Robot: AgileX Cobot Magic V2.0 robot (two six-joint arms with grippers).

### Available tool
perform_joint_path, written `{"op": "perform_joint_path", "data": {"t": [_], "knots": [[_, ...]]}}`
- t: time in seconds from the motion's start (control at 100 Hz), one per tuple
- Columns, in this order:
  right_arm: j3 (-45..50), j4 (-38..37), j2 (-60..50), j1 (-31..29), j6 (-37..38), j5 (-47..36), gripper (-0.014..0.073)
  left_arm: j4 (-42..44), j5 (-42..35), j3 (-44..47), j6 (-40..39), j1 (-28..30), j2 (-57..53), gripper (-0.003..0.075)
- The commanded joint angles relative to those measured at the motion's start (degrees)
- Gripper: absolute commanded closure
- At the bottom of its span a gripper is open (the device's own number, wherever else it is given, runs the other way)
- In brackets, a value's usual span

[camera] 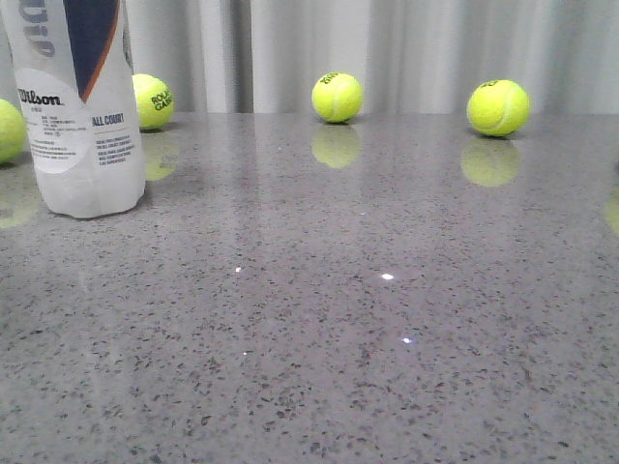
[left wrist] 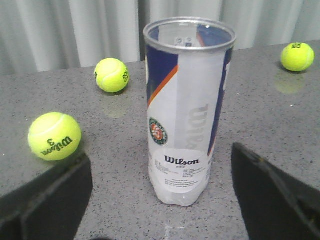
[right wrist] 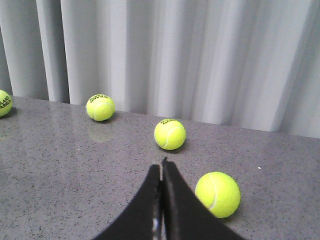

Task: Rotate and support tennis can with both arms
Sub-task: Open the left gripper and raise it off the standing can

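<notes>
1. While the tennis can (camera: 82,106) stands upright at the far left of the worktop (camera: 368,319), neither of my arms shows in the front view.
2. Left wrist view: my left tool (left wrist: 162,195) is spread wide, one finger (left wrist: 50,205) on each side of the can (left wrist: 186,110), and neither touches it. The can's open mouth with its silvery rim faces up.
3. Right wrist view: my right tool (right wrist: 161,172) is pressed closed, fingertips together and holding nothing, above the worktop.
4. Tennis balls: one (camera: 338,97) at back centre, one (camera: 498,107) at back right, one (camera: 152,101) just behind the can, one (camera: 10,130) at the left edge.
5. Background: a pale pleated curtain (camera: 406,48).
</notes>
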Motion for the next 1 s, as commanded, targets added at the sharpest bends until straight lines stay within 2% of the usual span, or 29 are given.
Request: {"op": "perform_joint_path", "data": {"t": [0.0, 0.08, 0.15, 0.22, 0.39, 0.99], "knots": [[-1.3, 0.9, 0.3, 0.0, 0.2, -4.6, 0.0664, -0.7, -11.3, 2.5, -0.5, -0.3, -0.4, 0.0178], [-1.3, 0.9, 0.3, 0.0, 0.2, -4.6, 0.0664, -0.7, -14.8, 4.6, -0.5, -0.3, -0.3, 0.0195], [-1.3, 0.9, 0.3, 0.0, 0.2, -4.6, 0.0664, -0.7, -16.4, 5.4, -0.5, -0.3, -0.3, 0.0263], [-1.3, 0.9, 0.3, 0.0, 0.2, -4.6, 0.0664, -0.7, -16.8, 5.5, -0.5, -0.3, -0.3, 0.0377], [-1.3, 0.9, 0.3, 0.0, 0.2, -4.6, 0.0664, -0.7, -18.3, 5.5, -0.5, -0.3, -0.3, 0.0742], [-1.3, 0.9, 0.3, 0.0, 0.2, -4.6, 0.0664, -0.7, -18.5, 5.5, -0.5, -0.3, -0.3, 0.0741]]}}
